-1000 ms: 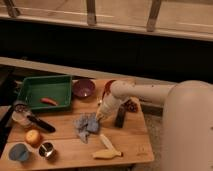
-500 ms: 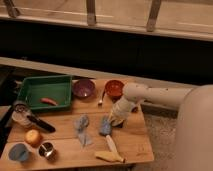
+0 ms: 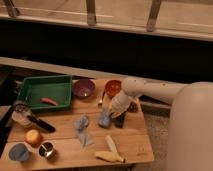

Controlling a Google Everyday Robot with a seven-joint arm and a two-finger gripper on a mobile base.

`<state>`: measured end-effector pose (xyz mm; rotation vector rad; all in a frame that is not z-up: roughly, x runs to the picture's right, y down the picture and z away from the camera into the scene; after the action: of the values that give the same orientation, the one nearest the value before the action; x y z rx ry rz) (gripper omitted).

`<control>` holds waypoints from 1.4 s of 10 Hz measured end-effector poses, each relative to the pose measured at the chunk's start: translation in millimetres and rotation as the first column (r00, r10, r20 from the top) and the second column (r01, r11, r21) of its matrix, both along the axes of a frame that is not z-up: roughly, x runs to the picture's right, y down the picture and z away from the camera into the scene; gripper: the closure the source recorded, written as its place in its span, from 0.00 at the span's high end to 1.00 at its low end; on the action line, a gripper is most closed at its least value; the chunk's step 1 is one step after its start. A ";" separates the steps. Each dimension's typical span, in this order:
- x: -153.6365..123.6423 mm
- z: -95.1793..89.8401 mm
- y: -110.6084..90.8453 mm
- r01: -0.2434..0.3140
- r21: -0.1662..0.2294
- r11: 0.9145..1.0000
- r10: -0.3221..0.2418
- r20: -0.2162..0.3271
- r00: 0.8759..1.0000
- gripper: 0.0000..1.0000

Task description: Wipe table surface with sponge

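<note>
Mid-wipe, the end effector [image 3: 114, 115] seems to grip the sponge [image 3: 105, 119] against the tabletop [image 3: 136, 145] just beneath it; next it needs a steady, pressed sideways stroke.

No legible text, label, brand, number or sign on any item inspected. Gripper [image 3: 112, 114] is over the desk [image 3: 137, 145], just nearside of the orange bowl [image 3: 113, 88] and at the blue sponge [image 3: 104, 120].

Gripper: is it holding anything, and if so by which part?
The gripper appears to hold the sponge by its upper end, with the sponge's lower end down on the table.
</note>
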<state>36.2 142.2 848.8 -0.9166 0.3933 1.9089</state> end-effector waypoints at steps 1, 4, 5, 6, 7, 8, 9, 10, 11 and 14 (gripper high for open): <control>-17.1 3.6 -5.0 0.000 0.010 1.000 -0.001 0.025 1.000 0.00; -53.1 -1.6 8.0 0.023 0.001 1.000 -0.023 0.096 0.995 0.00; -54.3 -4.6 14.3 0.031 -0.014 0.999 -0.029 0.102 0.994 0.00; -50.2 -7.6 22.4 0.043 -0.036 0.998 -0.039 0.100 0.994 0.00; -43.1 -11.8 30.4 0.051 -0.056 0.997 -0.046 0.094 0.995 0.00; -30.3 -14.2 37.1 0.051 -0.075 0.996 -0.046 0.073 0.996 0.00; -13.2 -15.0 41.5 0.039 -0.095 0.995 -0.036 0.035 0.999 0.00; -2.8 -12.9 40.7 0.028 -0.104 0.994 -0.028 0.008 1.000 0.00; 7.1 -7.9 35.0 0.015 -0.105 0.994 -0.018 -0.021 1.000 0.00; 12.8 10.7 4.6 0.013 -0.072 0.997 -0.018 -0.064 0.998 0.00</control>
<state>49.0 146.8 859.4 -0.8981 0.5086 1.9243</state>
